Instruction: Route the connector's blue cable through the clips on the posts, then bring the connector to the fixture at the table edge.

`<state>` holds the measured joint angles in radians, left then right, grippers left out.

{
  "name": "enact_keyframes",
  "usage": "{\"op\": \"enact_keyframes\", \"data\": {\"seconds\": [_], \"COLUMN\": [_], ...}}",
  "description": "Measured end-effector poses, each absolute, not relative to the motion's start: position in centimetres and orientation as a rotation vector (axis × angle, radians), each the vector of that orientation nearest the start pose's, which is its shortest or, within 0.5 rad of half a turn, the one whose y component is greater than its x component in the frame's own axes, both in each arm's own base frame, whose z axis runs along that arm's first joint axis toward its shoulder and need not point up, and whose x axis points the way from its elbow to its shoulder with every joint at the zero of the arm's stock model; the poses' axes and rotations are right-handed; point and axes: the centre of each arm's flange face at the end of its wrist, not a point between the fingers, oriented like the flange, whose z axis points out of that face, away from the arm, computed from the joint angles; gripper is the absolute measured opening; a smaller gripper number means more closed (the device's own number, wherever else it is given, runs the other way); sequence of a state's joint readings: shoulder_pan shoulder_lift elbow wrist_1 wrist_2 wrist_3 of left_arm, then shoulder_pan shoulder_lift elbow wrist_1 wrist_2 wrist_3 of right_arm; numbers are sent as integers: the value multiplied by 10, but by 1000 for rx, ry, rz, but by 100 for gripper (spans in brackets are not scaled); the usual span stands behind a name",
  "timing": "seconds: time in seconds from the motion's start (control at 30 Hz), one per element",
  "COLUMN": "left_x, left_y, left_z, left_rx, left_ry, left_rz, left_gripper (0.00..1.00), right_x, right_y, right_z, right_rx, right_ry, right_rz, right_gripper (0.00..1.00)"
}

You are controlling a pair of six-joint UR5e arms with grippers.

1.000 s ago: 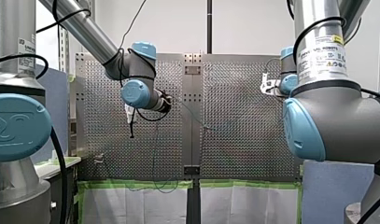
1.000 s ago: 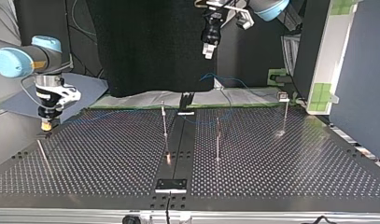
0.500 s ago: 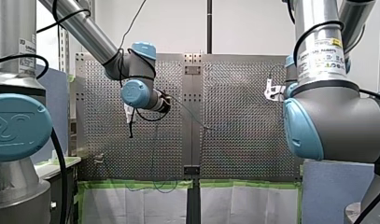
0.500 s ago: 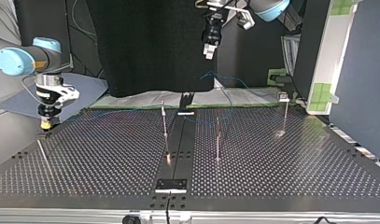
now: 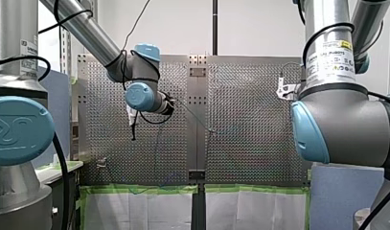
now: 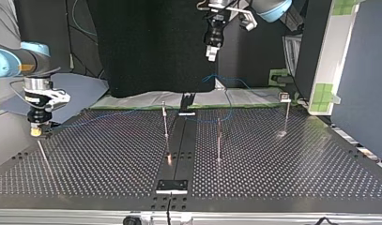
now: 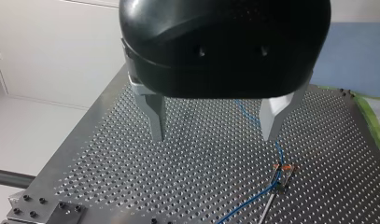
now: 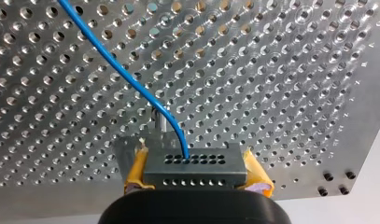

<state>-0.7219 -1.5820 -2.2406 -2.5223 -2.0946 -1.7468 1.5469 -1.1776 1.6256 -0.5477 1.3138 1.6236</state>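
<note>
Connector [image 8: 194, 165] sat pinched between the yellow pads [image 8: 137, 170] of my right pincer [image 8: 195, 176], close over a corner of the perforated worktop [image 8: 281, 70]. Its blue cable [image 8: 127, 79] left the face of the block and ran away across the holes.

Over the last second my right arm had carried that load further toward the top view's left edge and a little lower. In the front view its wrist had slid toward the right. The grip had not altered. I judged this to be the delivery leg, with the connector being walked out to the fixture at the worktop's edge and the cable paying out behind it.

Further on, the cable showed as a faint blue line heading for the thin posts [image 6: 165, 123] near the middle of the worktop. It was too fine in the top view for me to say whether it sat in the clips.

Furthest off, my left pincer [image 7: 214, 137] hung high above the worktop's far side with its fingers spread and nothing between them. It had barely shifted in that second. I took this to mean the left arm's share was finished, or that it was waiting, and that only the right arm was advancing the task.
</note>
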Motion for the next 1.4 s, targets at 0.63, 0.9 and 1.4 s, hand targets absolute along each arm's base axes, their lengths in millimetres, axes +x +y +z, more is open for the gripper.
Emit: {"op": "enact_keyframes", "data": {"seconds": [0.63,0.9,1.4], "left_x": [237,237,236], "left_y": [-314,-313,-311], "left_z": [234,234,233], "left_rx": [41,35,42], "left_ry": [1641,1645,1651], "left_rz": [-197,-181,-150], "left_gripper": [100,100,100], "right_x": [110,108,116], "right_y": [-629,-634,-643], "right_z": [288,294,288], "right_rx": [1346,1363,1461], "right_ry": [-1098,-1069,-1030], "right_rz": [1379,1392,1410], "right_gripper": [0,0,0]}}
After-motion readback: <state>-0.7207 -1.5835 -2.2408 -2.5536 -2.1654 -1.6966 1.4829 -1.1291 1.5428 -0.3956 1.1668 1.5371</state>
